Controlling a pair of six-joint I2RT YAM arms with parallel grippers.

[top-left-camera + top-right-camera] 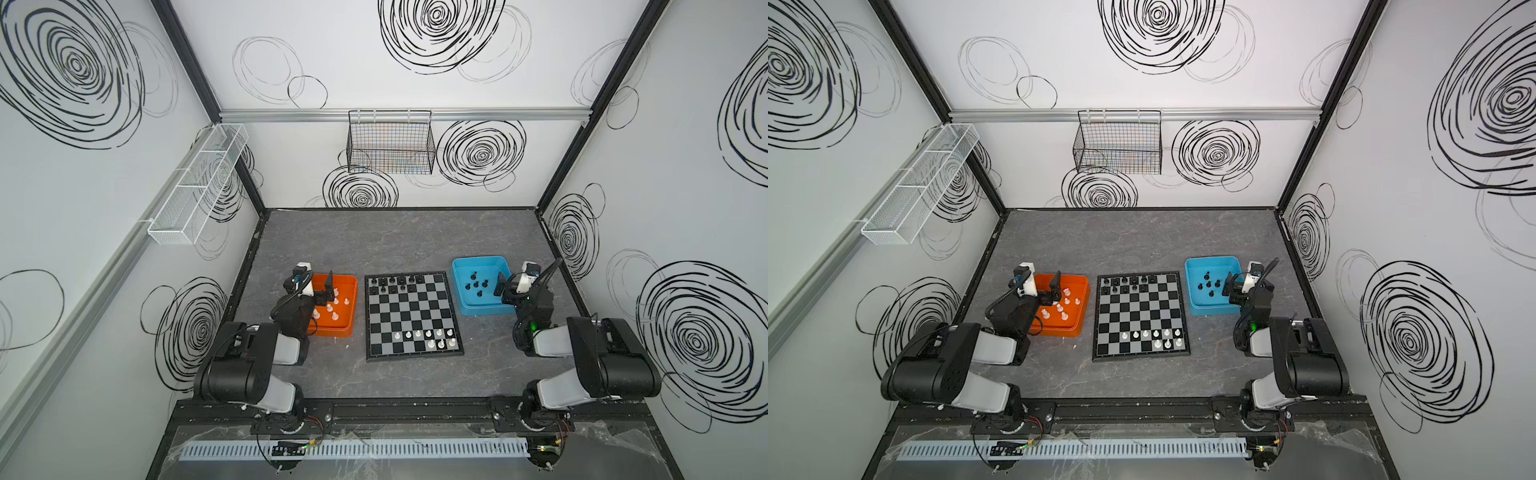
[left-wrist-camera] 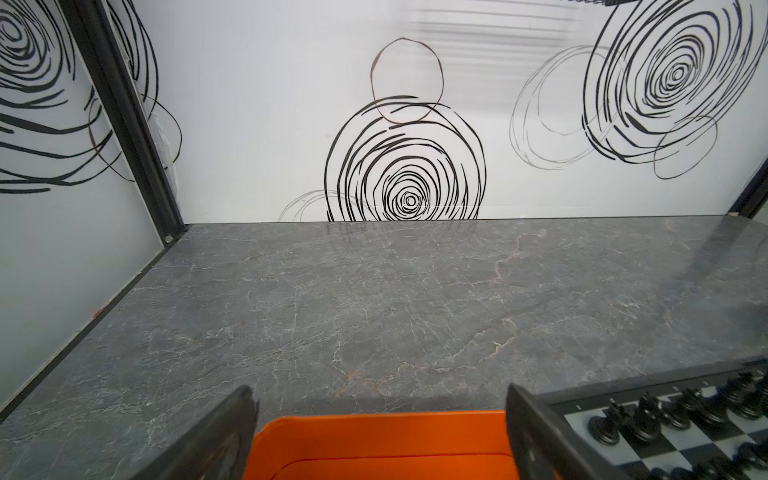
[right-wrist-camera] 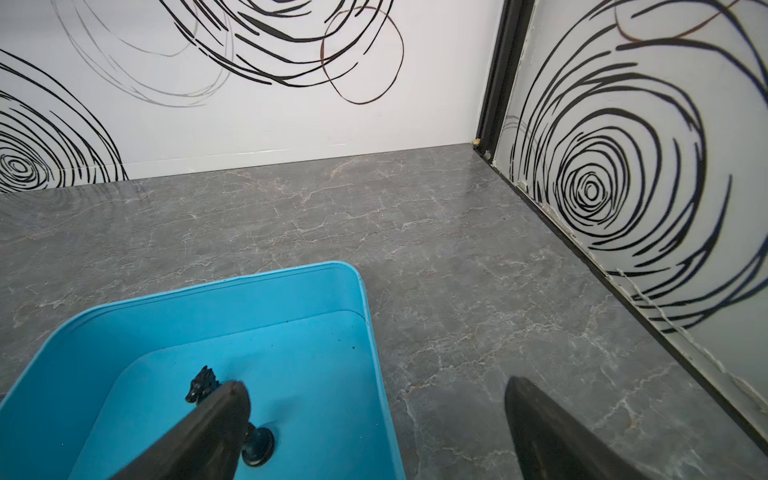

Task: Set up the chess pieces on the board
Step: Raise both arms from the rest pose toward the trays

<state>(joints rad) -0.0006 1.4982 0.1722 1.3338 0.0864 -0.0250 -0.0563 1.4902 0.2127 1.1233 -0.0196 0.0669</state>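
Note:
The board [image 1: 411,316] lies mid-table, with several black chess pieces [image 1: 392,284] on its far rows and several white ones [image 1: 436,337] on its near rows. To its left, an orange tray [image 1: 351,307] holds several loose white pieces [image 1: 330,308]. My left gripper [image 1: 326,293] hangs open over this tray with nothing between its fingers [image 2: 245,399]. On the board's right, a blue tray [image 1: 478,262] holds several black pieces [image 1: 476,284]. My right gripper [image 3: 376,384] is open, straddling that tray's right wall [image 3: 365,316]. One finger partly hides a black piece [image 3: 259,446] lying down.
A black wire basket [image 1: 390,143] hangs on the back wall and a white mesh shelf [image 1: 195,187] on the left wall. Grey marble tabletop [image 1: 374,241] stretches behind the trays and board. The enclosure walls stand well clear of both trays.

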